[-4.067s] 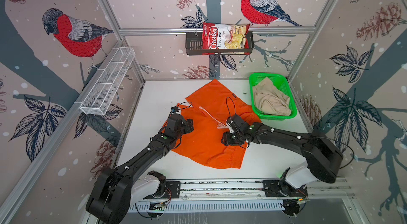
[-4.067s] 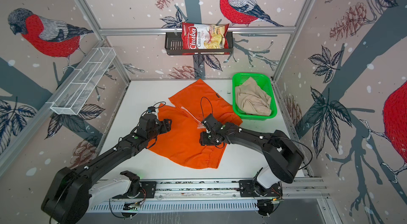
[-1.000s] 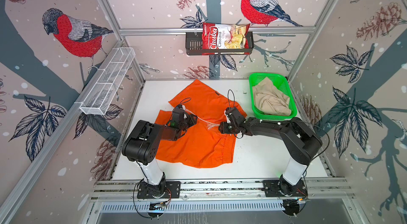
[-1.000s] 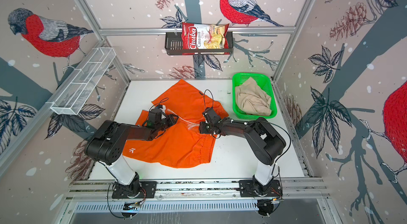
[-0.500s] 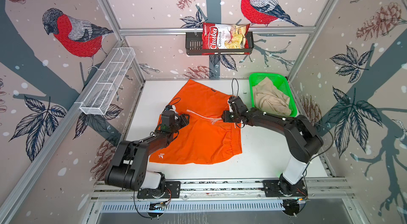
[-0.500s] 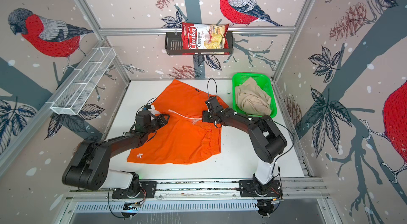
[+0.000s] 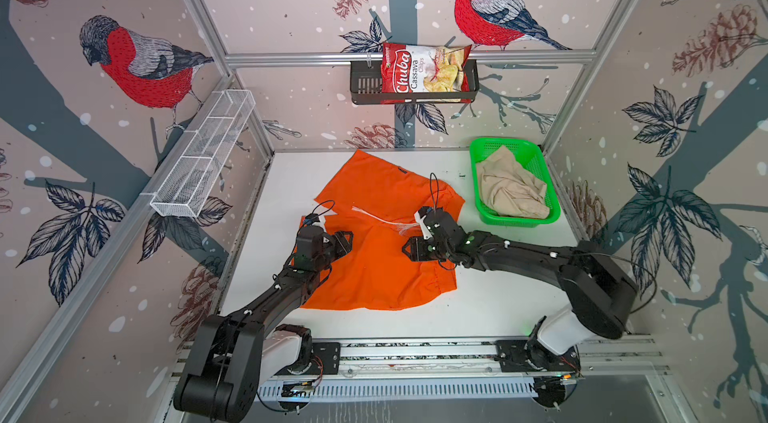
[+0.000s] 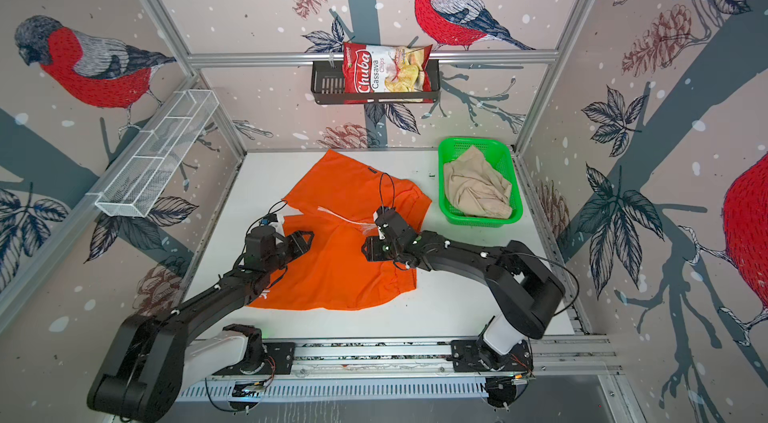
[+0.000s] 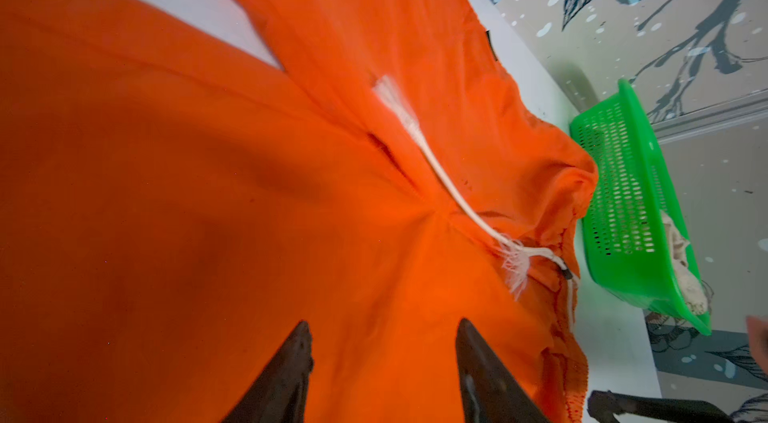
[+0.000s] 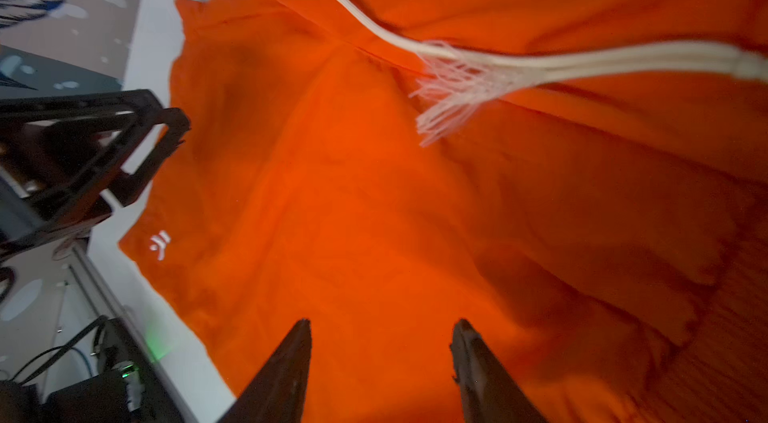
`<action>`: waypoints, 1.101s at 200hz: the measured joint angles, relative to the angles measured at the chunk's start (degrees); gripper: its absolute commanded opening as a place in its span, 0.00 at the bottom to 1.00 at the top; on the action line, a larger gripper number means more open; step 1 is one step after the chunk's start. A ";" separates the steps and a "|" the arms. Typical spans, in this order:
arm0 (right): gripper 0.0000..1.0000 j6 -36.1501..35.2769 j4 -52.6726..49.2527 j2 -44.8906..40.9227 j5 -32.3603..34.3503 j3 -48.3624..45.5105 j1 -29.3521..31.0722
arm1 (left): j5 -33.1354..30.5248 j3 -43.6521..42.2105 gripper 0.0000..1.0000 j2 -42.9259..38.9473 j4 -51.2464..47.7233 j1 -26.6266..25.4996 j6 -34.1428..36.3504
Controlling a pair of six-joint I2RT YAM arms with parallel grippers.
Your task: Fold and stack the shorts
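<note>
Orange shorts: the bright orange cloth shorts (image 7: 374, 275) lie spread over the middle of the white table (image 7: 498, 300) in both top views. One leg lies toward the back wall and the other toward the front rail, with the gathered waistband on the right.
Drawstring: a white cord (image 7: 382, 219) with frayed ends lies across the orange cloth between the two arms.
Logo: a small white mark (image 10: 160, 245) sits near one hem corner.
Left gripper (image 7: 347, 240): it is over the left part of the front leg. In the left wrist view (image 9: 382, 327) the jaws stand partly apart with only orange cloth behind them and nothing held.
Right gripper (image 7: 409, 248): it is over the waistband side, near the frayed cord end. In the right wrist view (image 10: 380, 325) the jaws are parted to about the same width and hold nothing.
Contact: neither gripper touches the cloth; both hover above it.
Beige shorts: the crumpled khaki cloth shorts (image 7: 509, 188) lie inside the green plastic mesh basket (image 7: 519, 220). The basket stands at the table's back right, near the orange waistband.
</note>
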 measured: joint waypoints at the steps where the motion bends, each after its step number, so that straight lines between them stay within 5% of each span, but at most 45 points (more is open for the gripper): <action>1: 0.56 0.00 0.04 0.33 -0.09 0.00 0.00 | -0.04 -0.07 0.55 0.00 -0.02 0.00 -0.09; 40: 0.57 0.15 -0.09 6.29 -1.20 0.79 -0.42 | -1.62 -1.55 0.56 2.27 -0.20 0.00 -1.11; 132: 0.57 1.66 3.69 3.69 -0.76 -3.54 -6.34 | -0.13 2.97 0.55 13.62 5.05 0.00 0.28; 220: 0.57 2.73 2.40 -9.27 -0.70 -6.29 -5.18 | -0.37 3.30 0.55 3.08 0.83 -0.33 0.37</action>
